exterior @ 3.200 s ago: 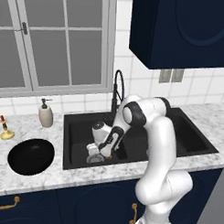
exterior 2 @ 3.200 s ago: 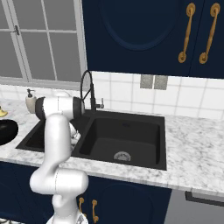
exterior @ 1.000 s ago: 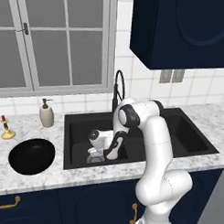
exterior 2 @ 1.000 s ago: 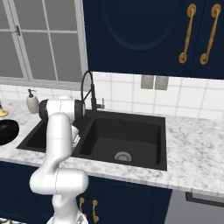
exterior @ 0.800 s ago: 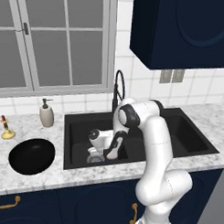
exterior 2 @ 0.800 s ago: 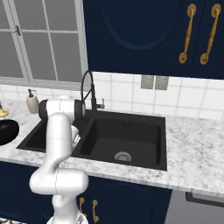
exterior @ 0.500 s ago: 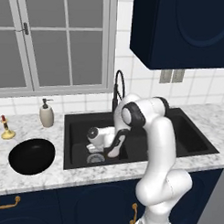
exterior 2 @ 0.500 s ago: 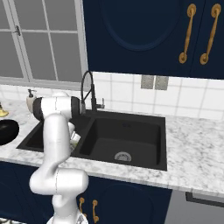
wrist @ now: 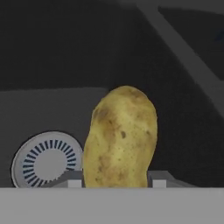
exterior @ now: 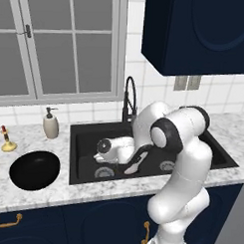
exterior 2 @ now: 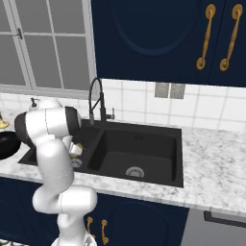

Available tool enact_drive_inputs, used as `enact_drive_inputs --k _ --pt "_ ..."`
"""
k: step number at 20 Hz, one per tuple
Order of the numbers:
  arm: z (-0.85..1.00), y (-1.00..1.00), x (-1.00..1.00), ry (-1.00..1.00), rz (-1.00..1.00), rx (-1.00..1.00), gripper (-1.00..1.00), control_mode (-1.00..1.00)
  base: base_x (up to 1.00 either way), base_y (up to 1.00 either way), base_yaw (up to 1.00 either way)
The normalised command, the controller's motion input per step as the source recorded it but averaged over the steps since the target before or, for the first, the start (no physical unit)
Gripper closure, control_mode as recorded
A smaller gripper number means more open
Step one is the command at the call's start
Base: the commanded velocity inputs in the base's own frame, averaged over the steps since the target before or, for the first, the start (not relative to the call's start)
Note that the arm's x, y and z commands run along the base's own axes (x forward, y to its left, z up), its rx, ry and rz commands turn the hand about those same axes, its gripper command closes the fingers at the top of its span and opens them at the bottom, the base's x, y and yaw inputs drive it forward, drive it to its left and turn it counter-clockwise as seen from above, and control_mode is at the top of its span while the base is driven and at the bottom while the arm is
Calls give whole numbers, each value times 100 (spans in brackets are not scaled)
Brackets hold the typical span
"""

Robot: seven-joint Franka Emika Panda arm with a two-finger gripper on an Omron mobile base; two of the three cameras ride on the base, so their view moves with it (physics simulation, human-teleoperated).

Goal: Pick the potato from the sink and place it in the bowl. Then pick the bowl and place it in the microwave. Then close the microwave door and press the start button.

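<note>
The gripper pinches the yellowish-tan oval potato between its 2 fingertips (over the left basin of the black matte sink). The round metal drain lies just left of it, and the glossy black round bowl sits on the marble surface left of the sink.

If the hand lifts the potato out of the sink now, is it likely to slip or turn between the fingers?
The potato looks firm and should not deform. Its rounded sides meet the fingers only near its lower end, so it may pivot while lifted. The skin seems rough and matte, which probably helps the hold. If it drops into the sink, the oval shape would likely roll.
</note>
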Motion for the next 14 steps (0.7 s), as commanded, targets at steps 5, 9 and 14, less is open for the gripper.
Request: enact_drive_inputs --k 5,9,14 --pt "100 1 -11 0 0 11 100 -100 0 0 0" --pt "100 12 -20 0 0 9 100 -100 0 0 0" --pt "100 30 -29 1 0 9 100 -100 0 0 0"
